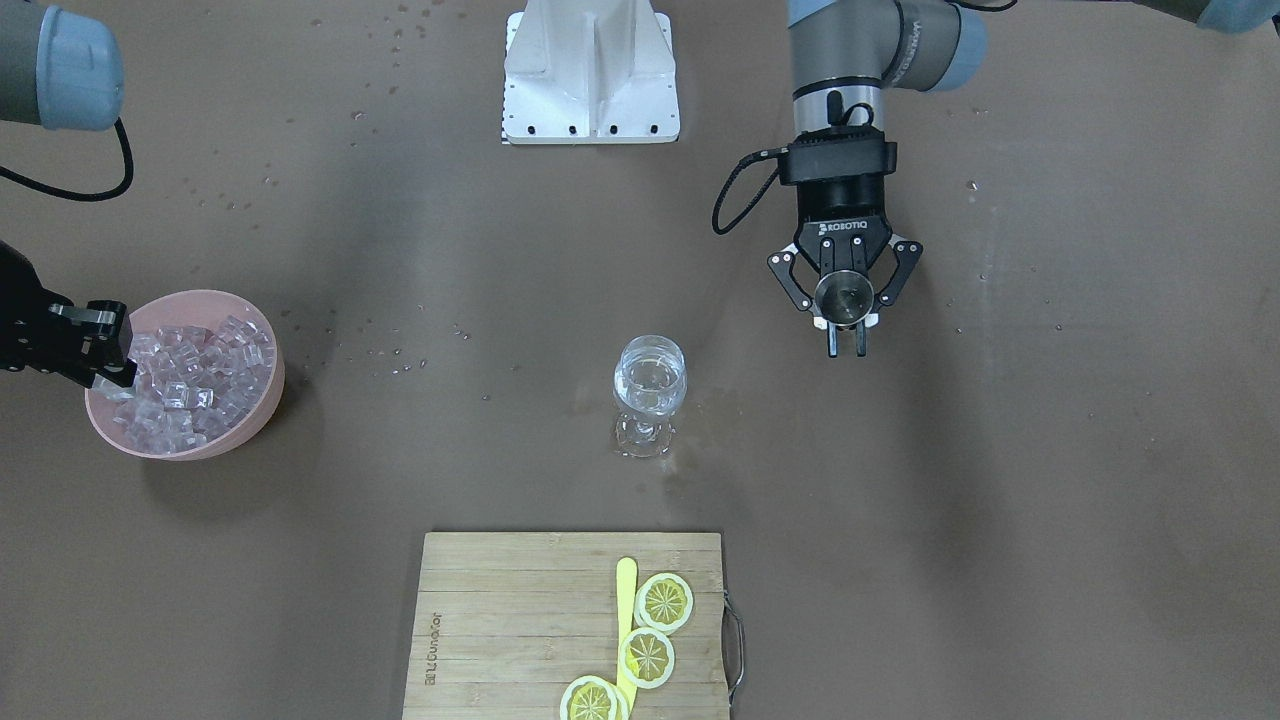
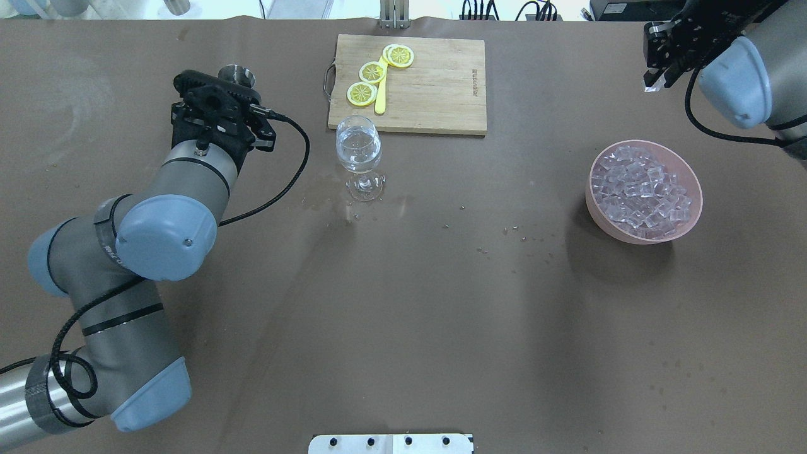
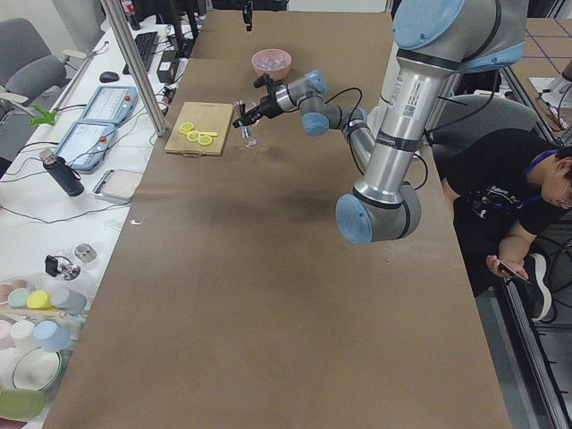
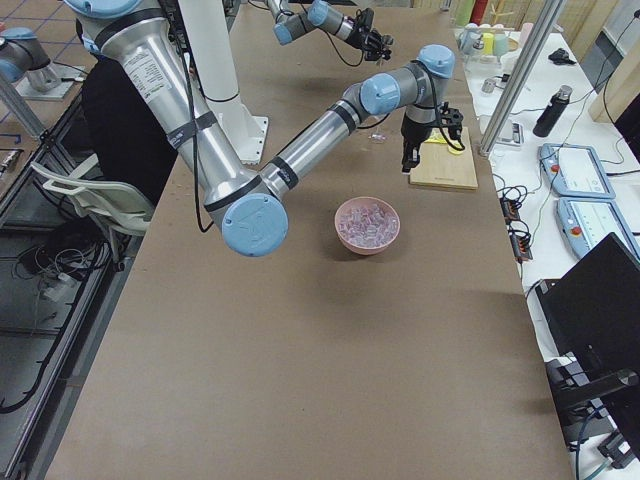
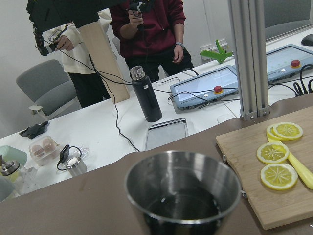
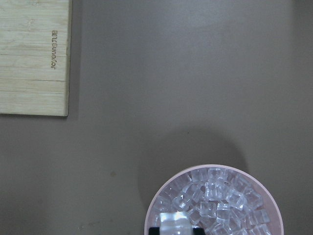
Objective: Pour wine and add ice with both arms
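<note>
Glassy ice, shiny steel cup, matt wooden board.

Arms: two
Ice: clear cubes in one heap, too many to count
Bowl: one, pink
Glass: one, stemmed
Cup: one, metal
Board: one, wooden
Lemon slices: four
Stick: one, yellow
Base: one, white
Screens: two
Bottle: one, black
People: two in the left wrist view

A bamboo cutting board at the table's edge carries four lemon slices alongside a yellow knife.
</note>
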{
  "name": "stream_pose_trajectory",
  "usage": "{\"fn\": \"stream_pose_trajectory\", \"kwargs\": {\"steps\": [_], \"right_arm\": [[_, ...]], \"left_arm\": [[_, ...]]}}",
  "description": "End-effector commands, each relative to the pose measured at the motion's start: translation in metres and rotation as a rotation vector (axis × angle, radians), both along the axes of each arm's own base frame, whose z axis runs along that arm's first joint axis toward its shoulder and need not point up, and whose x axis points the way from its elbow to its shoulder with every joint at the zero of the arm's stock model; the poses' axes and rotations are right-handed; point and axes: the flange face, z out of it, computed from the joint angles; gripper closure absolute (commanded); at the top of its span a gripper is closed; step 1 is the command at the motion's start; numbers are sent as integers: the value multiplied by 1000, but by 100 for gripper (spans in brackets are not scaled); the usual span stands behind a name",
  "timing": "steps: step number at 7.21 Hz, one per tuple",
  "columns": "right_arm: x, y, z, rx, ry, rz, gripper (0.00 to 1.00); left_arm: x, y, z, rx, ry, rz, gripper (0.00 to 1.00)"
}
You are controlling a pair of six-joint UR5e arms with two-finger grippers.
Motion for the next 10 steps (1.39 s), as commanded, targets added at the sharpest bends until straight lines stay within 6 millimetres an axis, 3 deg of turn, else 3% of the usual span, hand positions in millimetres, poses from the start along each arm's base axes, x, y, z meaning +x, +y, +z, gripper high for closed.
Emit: {"fn": "stream_pose_trajectory", "kwargs": {"steps": [1,2,3,10], "right_arm": [[0,0,0,-1,0,0,100],[0,0,0,-3,1,0,100],[0,0,0,-1,0,0,100],[-1,-1,1,-5,3,0,100]], "left_arm": [[24,11,-21,7,-47,-4,98],[37,20,-37,12,-67,0,98],[46,20,-39,4,-87,6,98],[93,3,-41,-63,-237,14,100]]}}
